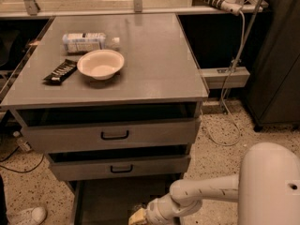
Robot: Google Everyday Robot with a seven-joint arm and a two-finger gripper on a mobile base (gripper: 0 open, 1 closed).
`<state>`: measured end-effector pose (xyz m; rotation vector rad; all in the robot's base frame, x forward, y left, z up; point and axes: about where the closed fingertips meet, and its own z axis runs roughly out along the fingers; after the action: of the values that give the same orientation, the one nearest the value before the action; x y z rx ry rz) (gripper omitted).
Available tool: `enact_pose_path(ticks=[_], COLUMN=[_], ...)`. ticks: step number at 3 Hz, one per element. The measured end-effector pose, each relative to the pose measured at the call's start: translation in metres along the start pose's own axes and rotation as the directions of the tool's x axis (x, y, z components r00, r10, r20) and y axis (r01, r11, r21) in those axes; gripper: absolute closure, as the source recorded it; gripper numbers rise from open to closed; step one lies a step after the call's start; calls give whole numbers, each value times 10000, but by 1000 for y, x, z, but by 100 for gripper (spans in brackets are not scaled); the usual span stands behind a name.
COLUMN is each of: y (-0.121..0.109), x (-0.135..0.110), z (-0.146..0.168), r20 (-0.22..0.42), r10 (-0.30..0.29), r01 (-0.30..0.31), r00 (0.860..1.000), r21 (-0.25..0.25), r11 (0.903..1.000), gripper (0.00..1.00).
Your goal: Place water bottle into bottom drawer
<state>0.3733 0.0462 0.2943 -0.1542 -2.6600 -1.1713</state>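
The bottom drawer (112, 196) stands pulled out under the cabinet, showing its dark floor. My gripper (138, 217) is low over the front part of that drawer, at the bottom edge of the view, at the end of my white arm (201, 193), which reaches in from the right. The water bottle with the red band does not show; it may be hidden at the gripper or below the frame edge.
On the cabinet top (154, 60) lie a bottle with a large white label (86, 41), a cream bowl (100, 63) and a dark snack bar (60, 71). Two grey drawers with black handles (115, 135) are slightly open. My white arm (272, 186) is at the bottom right.
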Motion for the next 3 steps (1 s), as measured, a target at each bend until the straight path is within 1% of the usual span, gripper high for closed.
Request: enact_pose_path(ticks=[1, 2, 3], y=[-1, -1, -2], x=[-8, -31, -56], z=[11, 37, 57], r20=[316, 640, 820], r10=[-52, -68, -29], r01=[61, 115, 110], r00=[9995, 9979, 9966], r21=[-297, -737, -991], r11=[9995, 9972, 9950], gripper=[100, 100, 100])
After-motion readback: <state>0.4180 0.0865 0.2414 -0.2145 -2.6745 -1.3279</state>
